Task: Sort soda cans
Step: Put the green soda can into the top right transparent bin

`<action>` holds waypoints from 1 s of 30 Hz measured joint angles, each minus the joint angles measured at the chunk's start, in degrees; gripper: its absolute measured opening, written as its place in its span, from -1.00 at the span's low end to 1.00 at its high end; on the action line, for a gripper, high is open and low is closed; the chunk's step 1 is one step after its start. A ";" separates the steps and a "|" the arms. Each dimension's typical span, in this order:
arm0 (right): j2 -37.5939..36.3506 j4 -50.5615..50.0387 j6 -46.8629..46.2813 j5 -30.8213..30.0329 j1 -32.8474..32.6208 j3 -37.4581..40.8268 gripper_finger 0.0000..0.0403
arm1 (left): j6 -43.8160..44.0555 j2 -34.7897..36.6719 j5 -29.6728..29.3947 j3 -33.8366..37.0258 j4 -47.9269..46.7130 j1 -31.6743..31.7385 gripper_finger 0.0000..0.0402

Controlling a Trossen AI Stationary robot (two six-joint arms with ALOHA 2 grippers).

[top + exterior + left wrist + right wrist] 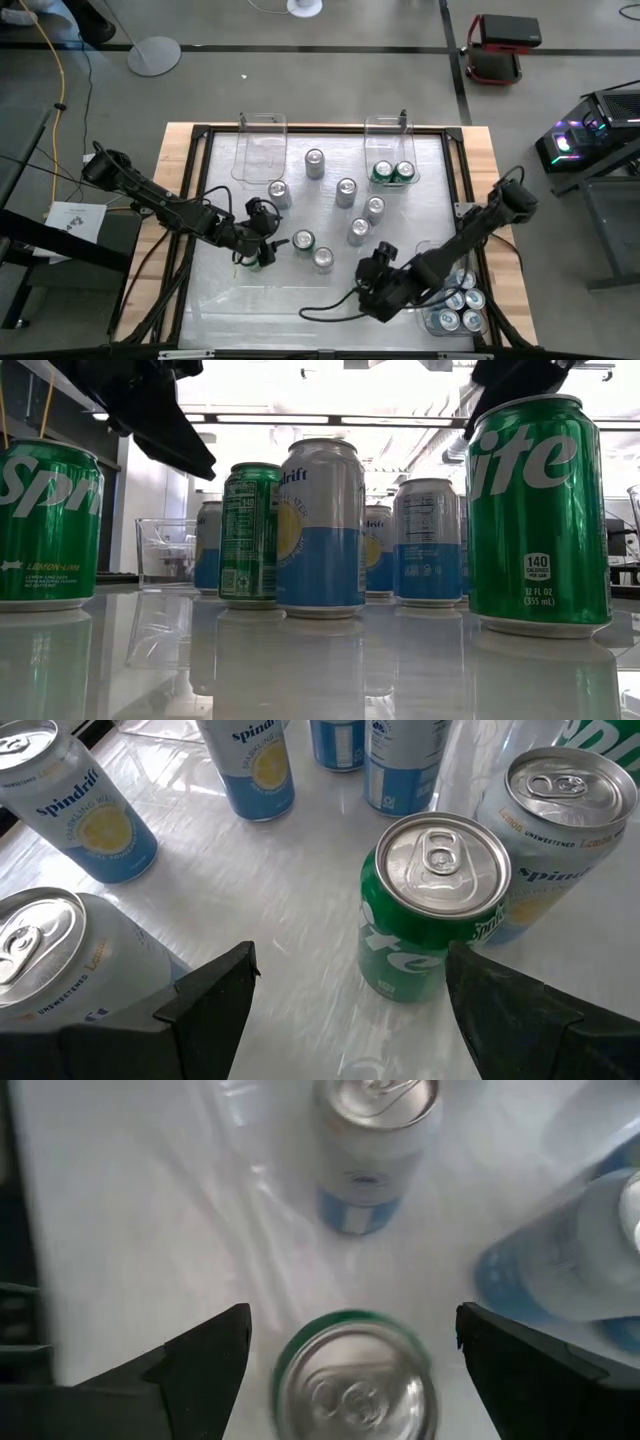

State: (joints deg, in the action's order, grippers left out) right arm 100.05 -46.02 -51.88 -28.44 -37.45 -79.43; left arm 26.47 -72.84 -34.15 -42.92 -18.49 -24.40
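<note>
Both grippers, left [262,252] and right [374,276], hover with fingers spread over soda cans [303,240].

- The table [195,300] has a glossy white top inside a dark frame, with a light wooden border showing at its edges.
- Two clear plastic bins sit at the far edge: the left bin [260,125] and the right bin [388,128], which holds two green cans [393,173].
- A third clear bin [432,322] sits at the near right corner, packed with blue-and-silver cans [462,305].
- Loose soda cans [345,192] stand upright across the middle, apart from one another: silver-and-blue Spindrift cans and green Sprite cans.
- One green Sprite can [432,905] stands just beside a Spindrift can [560,810].
</note>
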 joint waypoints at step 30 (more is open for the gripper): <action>4.11 -11.98 -5.14 0.90 -1.55 -5.97 0.68 | 0.54 0.00 0.02 0.00 -0.20 -0.35 0.51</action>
State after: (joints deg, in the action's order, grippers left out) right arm 104.16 -57.99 -57.01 -27.53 -39.00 -85.41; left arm 27.00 -72.84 -34.13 -42.92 -18.69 -24.75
